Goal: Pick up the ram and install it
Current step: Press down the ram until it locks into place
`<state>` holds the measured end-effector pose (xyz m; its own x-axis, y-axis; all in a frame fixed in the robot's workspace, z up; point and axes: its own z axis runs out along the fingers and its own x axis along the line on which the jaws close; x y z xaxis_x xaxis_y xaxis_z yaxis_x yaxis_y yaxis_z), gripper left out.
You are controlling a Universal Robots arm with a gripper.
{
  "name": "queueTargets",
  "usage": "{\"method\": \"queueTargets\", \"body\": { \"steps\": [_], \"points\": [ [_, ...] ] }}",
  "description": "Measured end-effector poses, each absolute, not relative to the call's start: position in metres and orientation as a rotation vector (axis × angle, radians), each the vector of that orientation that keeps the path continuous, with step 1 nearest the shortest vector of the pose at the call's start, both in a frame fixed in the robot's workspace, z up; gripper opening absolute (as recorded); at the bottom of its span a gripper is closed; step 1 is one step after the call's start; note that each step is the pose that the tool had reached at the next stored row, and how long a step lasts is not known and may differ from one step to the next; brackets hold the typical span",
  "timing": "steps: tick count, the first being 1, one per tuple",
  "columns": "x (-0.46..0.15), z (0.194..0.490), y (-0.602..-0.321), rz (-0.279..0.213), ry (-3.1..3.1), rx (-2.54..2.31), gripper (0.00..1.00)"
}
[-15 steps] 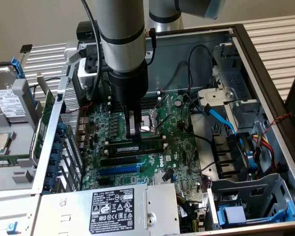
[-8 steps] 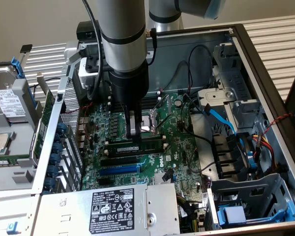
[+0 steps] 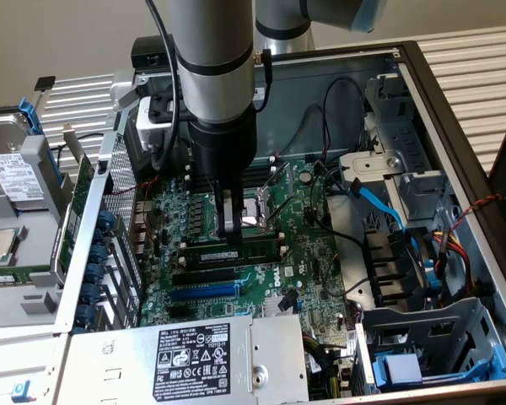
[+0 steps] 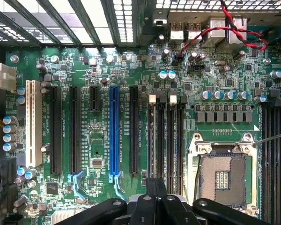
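One open computer case (image 3: 455, 110) lies on its side, holding a green motherboard (image 3: 312, 245), a grey power supply (image 3: 194, 359) with a black label, drive cages and loose cables. One ram (image 3: 236, 252) stick rests lengthwise on the board in the exterior view, a dark green strip with a white label, directly beneath the gripper (image 3: 229, 232). The jaws are drawn together, narrow, their tips reaching down to the stick's upper edge; whether they pinch it or merely press on it cannot be told. In the wrist view the dark fingers (image 4: 154, 206) sit at six o'clock, over the end of a bank of four black memory slots (image 4: 165, 140). At three o'clock of that bank lies one open processor socket (image 4: 225, 176); at nine o'clock stands one blue expansion slot (image 4: 114, 131), and farther that way one white slot (image 4: 35, 123).
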<state>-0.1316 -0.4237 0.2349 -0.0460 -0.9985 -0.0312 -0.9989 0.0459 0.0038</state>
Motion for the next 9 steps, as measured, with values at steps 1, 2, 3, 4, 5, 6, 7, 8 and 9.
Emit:
{"method": "queueTargets", "body": {
  "steps": [1,2,3,4,5,6,7,8,9],
  "points": [
    [-0.1315,0.2349,-0.4237,0.038,2.257,-2.156,0.11],
    [-0.1313,0.2349,-0.4237,0.038,2.258,-2.156,0.11],
    [-0.1311,0.2348,-0.4237,0.039,2.258,-2.156,0.11],
    [-0.1310,0.2347,-0.4236,0.039,2.258,-2.156,0.11],
    [-0.1310,0.2345,-0.4236,0.039,2.258,-2.156,0.11],
    [-0.1309,0.2344,-0.4236,0.039,2.258,-2.156,0.11],
    [-0.1309,0.2343,-0.4237,0.039,2.258,-2.156,0.11],
    [-0.1309,0.2342,-0.4236,0.039,2.258,-2.156,0.11],
    [-0.1308,0.2340,-0.4236,0.039,2.258,-2.156,0.11]
  ]
}}
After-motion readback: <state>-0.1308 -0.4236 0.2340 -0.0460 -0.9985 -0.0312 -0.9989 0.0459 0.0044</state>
